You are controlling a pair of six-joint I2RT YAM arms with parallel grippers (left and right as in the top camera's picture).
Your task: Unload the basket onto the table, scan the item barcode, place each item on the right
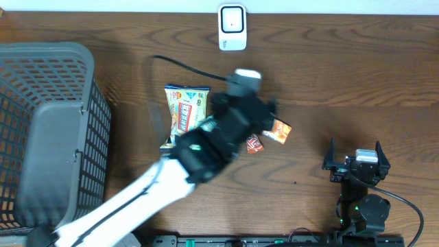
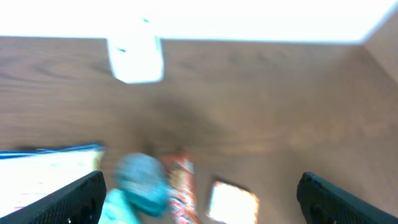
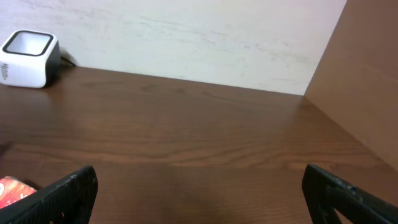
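Note:
A white barcode scanner (image 1: 232, 27) stands at the table's far edge, also in the left wrist view as the blurred scanner (image 2: 135, 59) and in the right wrist view as the scanner (image 3: 28, 59). A yellow snack packet (image 1: 186, 110), a small orange packet (image 1: 278, 130) and a red packet (image 1: 254, 144) lie mid-table. My left gripper (image 1: 264, 116) hovers over them, open and holding nothing. Its view is blurred: a teal thing (image 2: 143, 183), a red-orange packet (image 2: 181, 186) and a pale packet (image 2: 232, 202) lie between its fingers (image 2: 81, 196). My right gripper (image 1: 357, 152) rests open at the front right.
A grey wire basket (image 1: 48, 137) fills the left side of the table. A black cable (image 1: 185, 66) runs behind the packets. A brown board (image 3: 367, 81) stands to the right of the right arm. A white wall lies behind the scanner.

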